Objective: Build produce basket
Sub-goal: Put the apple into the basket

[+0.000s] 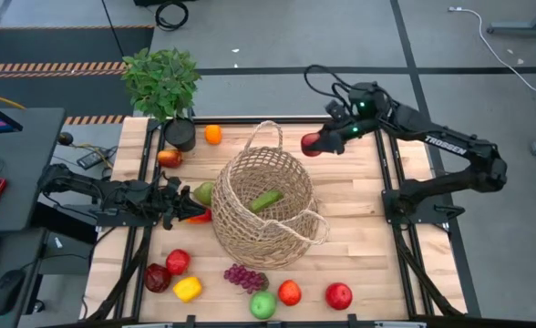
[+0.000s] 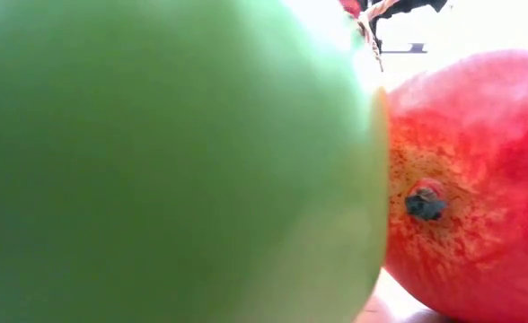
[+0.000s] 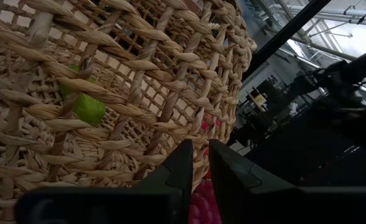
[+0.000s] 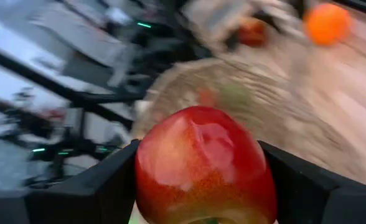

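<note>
The tan wicker basket [image 1: 266, 205] stands mid-table with a green cucumber [image 1: 266, 200] inside. My right gripper [image 1: 325, 142] hangs above the table's far side, just right of the basket's far handle, shut on a red apple [image 1: 313, 144]. My left gripper [image 1: 182, 202] is slightly open at the basket's left wall [image 3: 108, 93], between a pear [image 1: 202, 192] and a red pepper [image 1: 198, 217]. The remaining produce lies on the table around the basket. My right gripper pinches the red apple's two opposite sides [image 4: 147, 171] between its two fingers [image 4: 102, 183]. It comes from the table's right, slanting slightly down. The apple is lifted clear of the table. Whether my left gripper touches the basket's wall I cannot tell.
A potted plant [image 1: 163, 87], an orange [image 1: 212, 134] and an apple [image 1: 169, 157] sit far left. Along the near edge lie a dark red apple [image 1: 157, 278], peppers [image 1: 187, 289], grapes [image 1: 245, 277], a green apple [image 1: 262, 305] and two red fruits [image 1: 338, 295].
</note>
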